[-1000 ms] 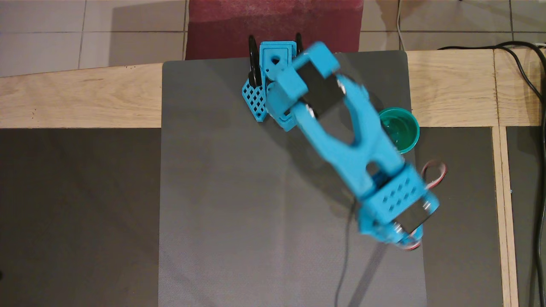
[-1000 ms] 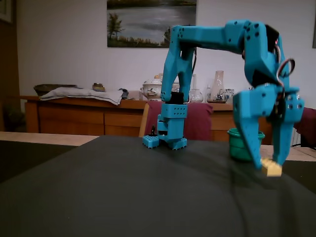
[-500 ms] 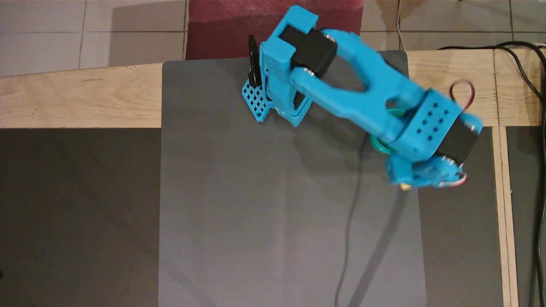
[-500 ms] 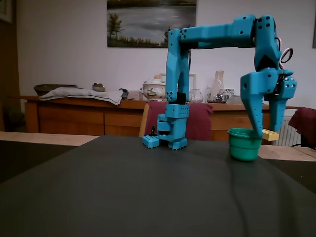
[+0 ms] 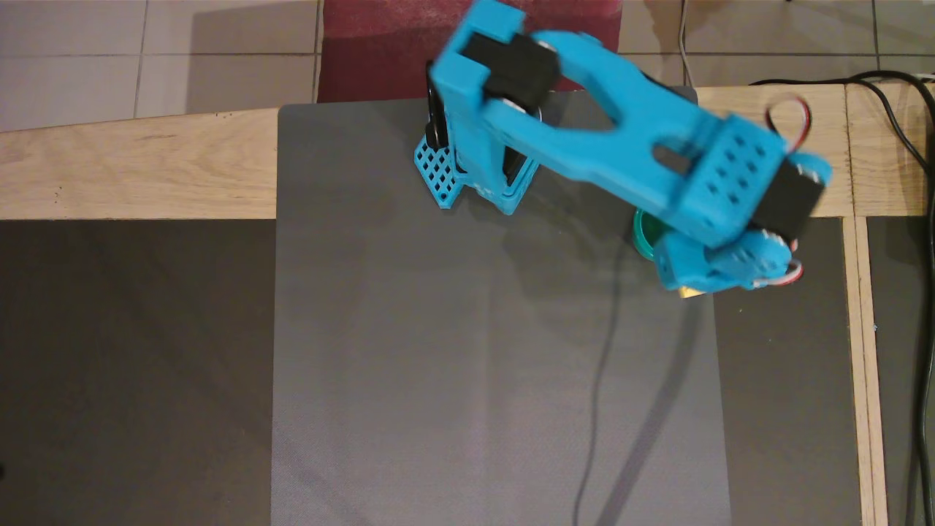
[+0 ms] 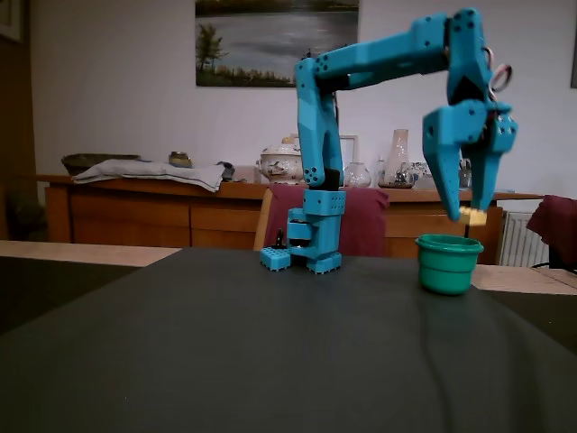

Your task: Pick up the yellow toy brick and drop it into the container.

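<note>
You are in the carry step: the blue two-finger gripper (image 6: 470,213) pinches the small yellow plastic toy brick (image 6: 472,215) above the round teal-green plastic cup (image 6: 449,263), which stands by the right edge of the grey mat (image 5: 438,365). In the overhead view the brick (image 5: 689,292) peeks out just past the cup's rim (image 5: 643,237). Judged from this, centre it over the opening, then release.

grey mat (image 5: 438,365) on wooden table (image 5: 131,168) | framed painting (image 6: 277,42) | sideboard (image 6: 135,212), possibly glassware
</note>
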`<state>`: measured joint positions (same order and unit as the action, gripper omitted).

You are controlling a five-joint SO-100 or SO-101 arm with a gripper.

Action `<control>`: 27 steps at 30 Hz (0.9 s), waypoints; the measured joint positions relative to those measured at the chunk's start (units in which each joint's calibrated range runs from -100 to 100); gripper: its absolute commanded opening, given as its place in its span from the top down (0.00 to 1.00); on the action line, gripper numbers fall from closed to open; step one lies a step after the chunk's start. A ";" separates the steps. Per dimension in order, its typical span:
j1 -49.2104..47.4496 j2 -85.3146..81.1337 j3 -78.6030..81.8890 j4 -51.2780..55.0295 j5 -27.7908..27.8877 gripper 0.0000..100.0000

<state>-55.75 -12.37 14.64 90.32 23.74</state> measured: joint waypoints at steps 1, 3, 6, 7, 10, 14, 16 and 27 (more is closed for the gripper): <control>0.00 -1.19 0.00 1.32 0.00 1.00; 0.00 -3.40 0.36 3.34 0.00 1.00; 0.00 -4.50 0.54 5.63 0.00 1.00; -0.15 -4.67 0.54 5.98 0.00 1.00; -1.78 -4.67 0.54 6.25 0.00 1.00; -5.35 -4.67 0.54 5.98 -2.17 1.00; -6.16 -4.67 0.54 5.19 -2.91 1.00; -7.20 3.82 0.45 2.64 -4.12 1.00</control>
<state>-62.95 -8.54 15.09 92.96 19.62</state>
